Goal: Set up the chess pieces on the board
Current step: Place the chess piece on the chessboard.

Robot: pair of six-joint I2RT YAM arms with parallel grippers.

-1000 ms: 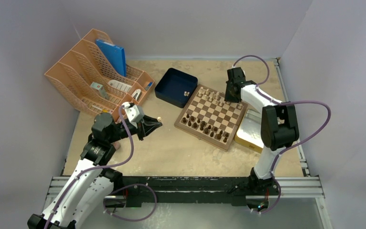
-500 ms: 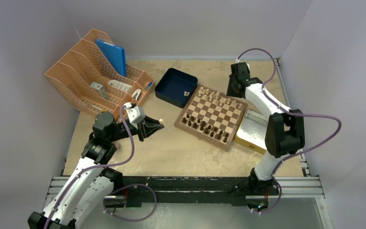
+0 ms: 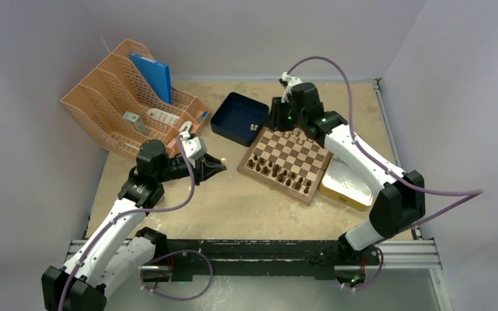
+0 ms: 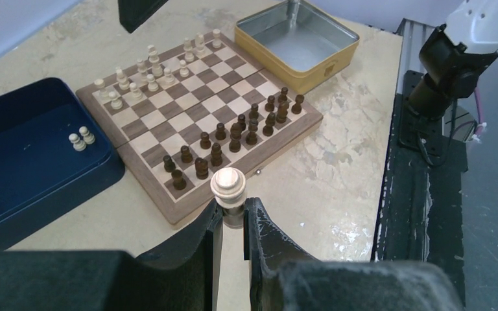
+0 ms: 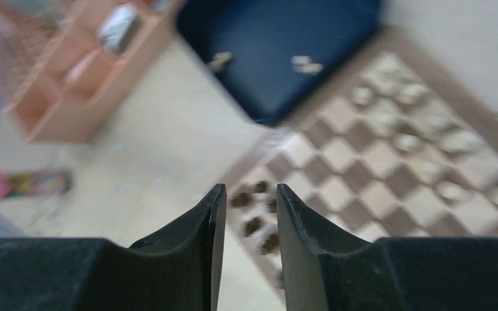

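My left gripper (image 4: 232,210) is shut on a pale cream chess piece (image 4: 227,186), held upright above the bare table just left of the board (image 3: 298,155). In the top view the same gripper (image 3: 219,166) points right, toward the board's near-left corner. Several cream pieces (image 4: 149,71) stand along the board's far rows and dark pieces (image 4: 233,136) fill its near rows. Two more cream pieces (image 4: 81,139) lie in the blue tray (image 4: 26,175). My right gripper (image 5: 249,194) is open with nothing between its fingers, hovering over the board's far-left corner (image 3: 279,120).
An orange desk organiser (image 3: 130,97) stands at the back left with a blue folder in it. The blue tray (image 3: 233,113) touches the board's far-left side. A yellow metal tin (image 3: 347,181) lies against the board's right side. The black frame rail (image 4: 421,194) runs along the near edge.
My right arm swung left from the board's far-right corner to its far-left corner by the blue tray, jaws widening a little. The left gripper carried its piece slightly rightward.
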